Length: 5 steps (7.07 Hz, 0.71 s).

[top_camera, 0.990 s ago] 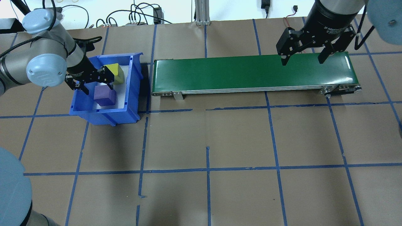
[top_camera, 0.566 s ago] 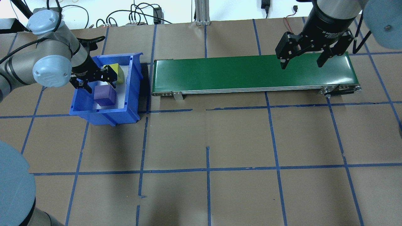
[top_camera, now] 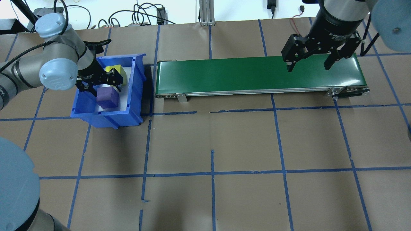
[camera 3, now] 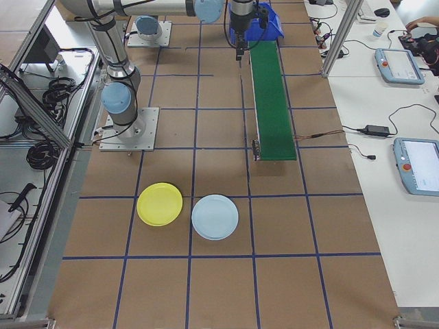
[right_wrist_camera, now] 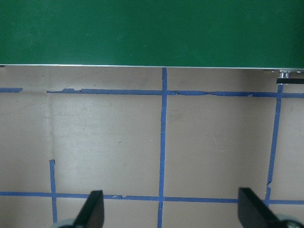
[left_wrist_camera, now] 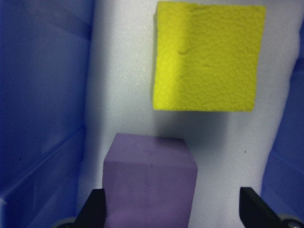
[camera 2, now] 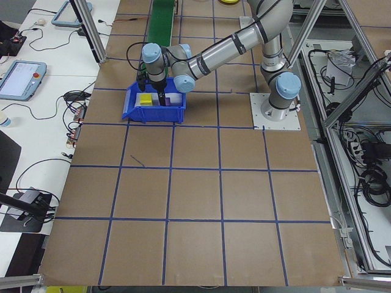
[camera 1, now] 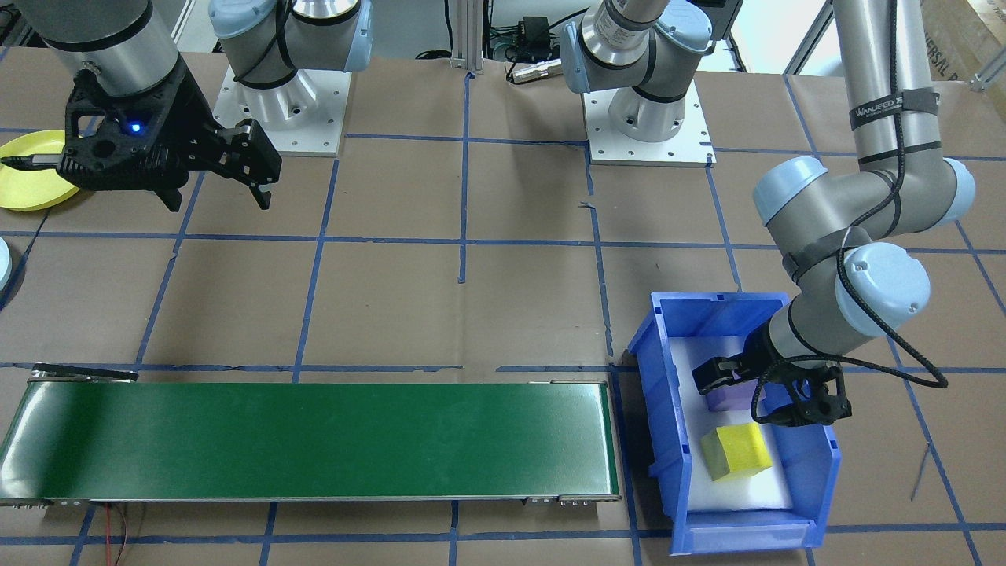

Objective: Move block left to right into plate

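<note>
Left gripper (top_camera: 102,84) jaws spread over purple block (top_camera: 108,98), yellow block (top_camera: 116,71) at 12 o'clock; right gripper (top_camera: 310,61) spread wide, waiting above table beside belt (top_camera: 240,73).

Both arms are grey metal tubes with pale blue round joint caps, each bolted to a white square base plate (camera 1: 651,126) ringed with screws. The left arm (camera 1: 880,196) carries a black band with white lettering and a black cable looping past its wrist cap, at 3 o'clock of its black left gripper (camera 1: 766,389). The right gripper (top_camera: 310,59) is black with angular linked fingers, white print on its round body and a small blue light on the wrist housing (camera 1: 135,126).
</note>
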Tool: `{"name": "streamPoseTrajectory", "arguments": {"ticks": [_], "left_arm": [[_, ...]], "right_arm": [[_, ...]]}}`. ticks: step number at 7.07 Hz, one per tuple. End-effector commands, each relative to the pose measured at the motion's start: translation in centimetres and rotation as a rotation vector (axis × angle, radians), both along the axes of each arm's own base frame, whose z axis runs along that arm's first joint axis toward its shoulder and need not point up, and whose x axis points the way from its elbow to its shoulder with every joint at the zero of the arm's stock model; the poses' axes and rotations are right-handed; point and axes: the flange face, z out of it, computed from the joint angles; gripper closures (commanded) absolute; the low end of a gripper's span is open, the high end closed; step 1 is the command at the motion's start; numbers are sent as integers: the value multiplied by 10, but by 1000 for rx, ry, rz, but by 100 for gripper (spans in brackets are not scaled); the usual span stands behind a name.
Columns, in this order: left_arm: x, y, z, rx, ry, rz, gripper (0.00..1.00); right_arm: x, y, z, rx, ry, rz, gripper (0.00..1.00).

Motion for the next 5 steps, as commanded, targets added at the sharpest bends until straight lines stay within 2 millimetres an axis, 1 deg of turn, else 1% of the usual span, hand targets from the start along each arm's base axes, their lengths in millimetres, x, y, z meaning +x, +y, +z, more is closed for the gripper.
{"name": "streamPoseTrajectory", "arguments": {"ticks": [1, 3, 5], "left_arm": [[1, -3, 2, -9, -2, -7, 2], [1, -5, 8, -20, -6, -10, 2], [2, -4, 8, -17, -14, -10, 2]], "right_arm": [[-2, 0, 1, -1, 3, -4, 0], [-2, 0, 1, -1, 3, -2, 0], [-4, 0, 0, 1, 6, -7, 0]]}}
